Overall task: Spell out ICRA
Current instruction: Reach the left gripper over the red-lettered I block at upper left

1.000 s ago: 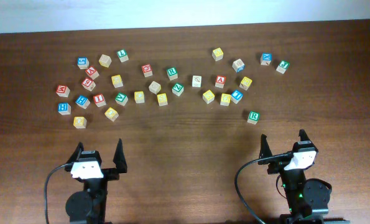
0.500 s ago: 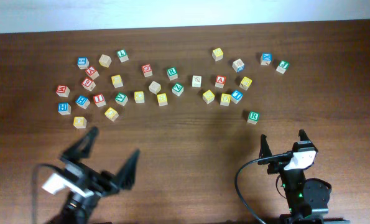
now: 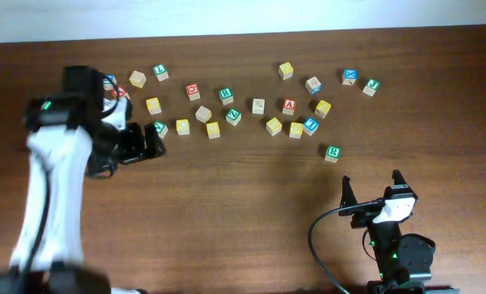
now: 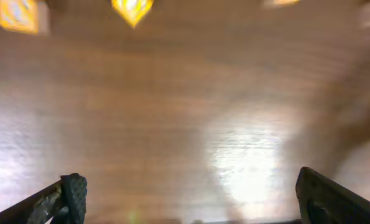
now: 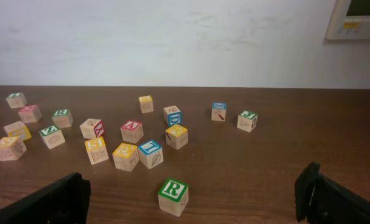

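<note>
A green R cube (image 3: 332, 153) stands alone in front of the row, and in the right wrist view the same green R cube (image 5: 173, 196) lies just ahead of my open right gripper (image 5: 191, 199), between its fingers but untouched. A red A cube (image 3: 289, 105) sits in the right-hand cluster, and the red A cube (image 5: 132, 130) also shows in the right wrist view. My left gripper (image 3: 149, 143) hangs open over the left cluster, its arm hiding several cubes. I cannot pick out the I and C cubes. The left wrist view is blurred: left gripper (image 4: 191, 199) open over bare wood.
Many other letter cubes are scattered across the far half of the table (image 3: 251, 188), from a tan one (image 3: 137, 79) to a green one (image 3: 372, 86). Two yellow cubes (image 4: 132, 9) show ahead of the left gripper. The right gripper (image 3: 373, 189) rests at the front right.
My left arm has swung up from its rest at the front left and reached over the left cluster, covering several cubes. The right arm has not moved.
</note>
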Controlling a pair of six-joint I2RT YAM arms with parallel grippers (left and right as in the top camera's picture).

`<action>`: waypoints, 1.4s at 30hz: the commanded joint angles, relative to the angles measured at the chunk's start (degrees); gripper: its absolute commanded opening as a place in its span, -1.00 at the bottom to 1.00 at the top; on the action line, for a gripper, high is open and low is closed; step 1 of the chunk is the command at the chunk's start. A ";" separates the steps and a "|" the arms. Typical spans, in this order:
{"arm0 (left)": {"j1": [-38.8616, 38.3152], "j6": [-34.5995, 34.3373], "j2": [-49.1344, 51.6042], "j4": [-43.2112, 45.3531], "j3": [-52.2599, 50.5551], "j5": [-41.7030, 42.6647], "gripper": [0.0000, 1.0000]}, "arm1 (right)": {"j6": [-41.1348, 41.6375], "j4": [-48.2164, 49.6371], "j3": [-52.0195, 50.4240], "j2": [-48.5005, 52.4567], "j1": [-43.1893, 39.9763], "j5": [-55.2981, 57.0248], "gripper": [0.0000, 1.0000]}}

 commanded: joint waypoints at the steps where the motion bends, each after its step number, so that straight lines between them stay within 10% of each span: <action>1: 0.02 -1.36 11.98 -0.98 0.57 -1.14 0.98 | 0.26 -0.28 -0.31 -0.31 -0.42 -0.35 0.96; 8: 0.15 -1.31 17.90 5.05 0.85 7.19 0.98 | 0.28 -0.28 -0.31 -0.31 -0.42 -0.35 0.97; 13: 1.16 -6.80 18.32 21.94 1.42 -13.44 0.97 | 0.26 -0.28 -0.31 -0.31 -0.42 -0.35 0.96; 18: 1.16 -7.13 21.03 32.94 1.38 -14.19 0.98 | 0.26 -0.28 -0.31 -0.31 -0.42 -0.35 0.96; 29: 1.90 -7.19 30.14 39.32 1.38 -15.80 0.99 | 0.26 -0.28 -0.31 -0.31 -0.42 -0.35 0.96; 35: 2.12 -7.13 31.19 40.00 1.38 -13.55 0.49 | 0.26 -0.28 -0.31 -0.31 -0.42 -0.35 0.96; 42: 2.69 -7.13 32.09 39.80 1.38 -14.64 0.45 | 0.26 -0.28 -0.31 -0.31 -0.42 -0.35 0.97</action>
